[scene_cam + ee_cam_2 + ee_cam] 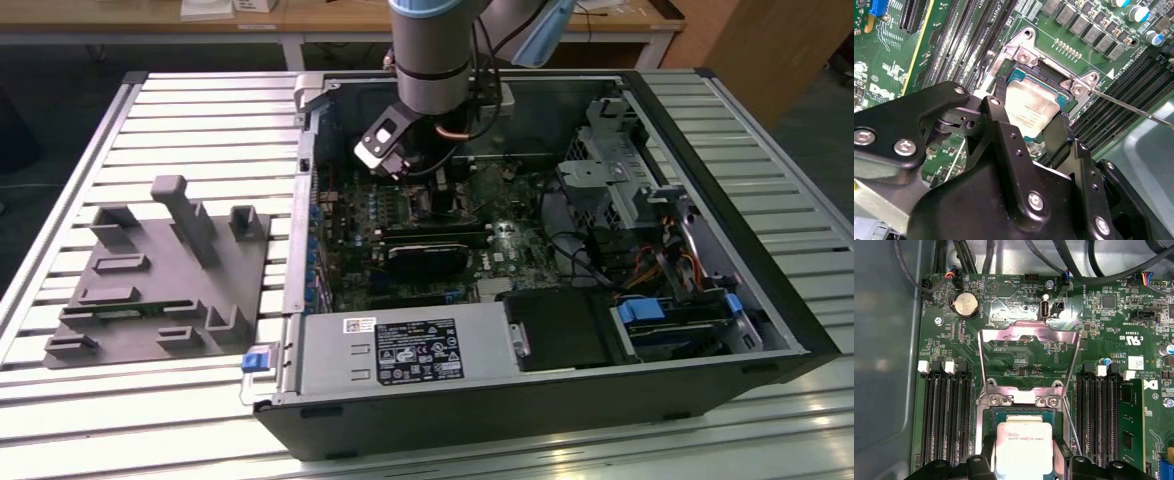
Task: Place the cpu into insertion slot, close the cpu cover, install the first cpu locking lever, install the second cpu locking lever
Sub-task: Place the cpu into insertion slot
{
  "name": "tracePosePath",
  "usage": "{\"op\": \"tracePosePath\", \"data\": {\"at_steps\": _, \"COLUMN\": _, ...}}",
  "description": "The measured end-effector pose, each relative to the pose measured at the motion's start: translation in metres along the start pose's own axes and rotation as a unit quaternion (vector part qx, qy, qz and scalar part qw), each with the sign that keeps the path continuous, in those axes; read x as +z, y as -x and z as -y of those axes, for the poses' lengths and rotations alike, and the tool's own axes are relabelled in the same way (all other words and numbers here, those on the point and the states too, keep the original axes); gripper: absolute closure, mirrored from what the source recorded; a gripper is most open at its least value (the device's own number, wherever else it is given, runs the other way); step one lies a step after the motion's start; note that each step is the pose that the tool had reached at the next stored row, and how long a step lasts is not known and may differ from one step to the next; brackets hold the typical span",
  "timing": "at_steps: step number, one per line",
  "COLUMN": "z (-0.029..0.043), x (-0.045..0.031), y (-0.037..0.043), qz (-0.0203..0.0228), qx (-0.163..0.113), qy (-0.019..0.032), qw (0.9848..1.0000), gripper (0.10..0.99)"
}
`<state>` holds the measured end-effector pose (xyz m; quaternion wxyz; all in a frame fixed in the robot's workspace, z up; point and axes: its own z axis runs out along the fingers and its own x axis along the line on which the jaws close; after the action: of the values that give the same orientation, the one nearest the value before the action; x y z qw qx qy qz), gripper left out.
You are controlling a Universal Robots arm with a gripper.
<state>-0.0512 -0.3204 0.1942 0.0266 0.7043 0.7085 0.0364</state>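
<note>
**One cpu (1024,447) held at the insertion slot (1024,411)**

The gripper (1031,120) has both black fingers (999,120) clamped on opposite edges of the cpu. The cpu is a flat square with a pale silvery printed top. It sits within the slot's dark, metal-rimmed recess. Beyond it, the cpu cover (1029,331), a silvery cut-out frame, stands hinged open.

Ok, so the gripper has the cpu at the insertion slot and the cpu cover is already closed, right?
No: the first wrist view shows the cpu cover open, tilted back away from the insertion slot. The gripper does have the cpu at the slot.
</note>
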Motion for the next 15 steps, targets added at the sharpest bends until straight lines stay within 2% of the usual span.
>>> {"op": "tracePosePath", "data": {"at_steps": 15, "z": 0.0001, "x": 0.0004, "y": -0.0001, "qz": 0.0, "qx": 0.0, "qy": 0.0, "qw": 1.0, "gripper": 0.545}}
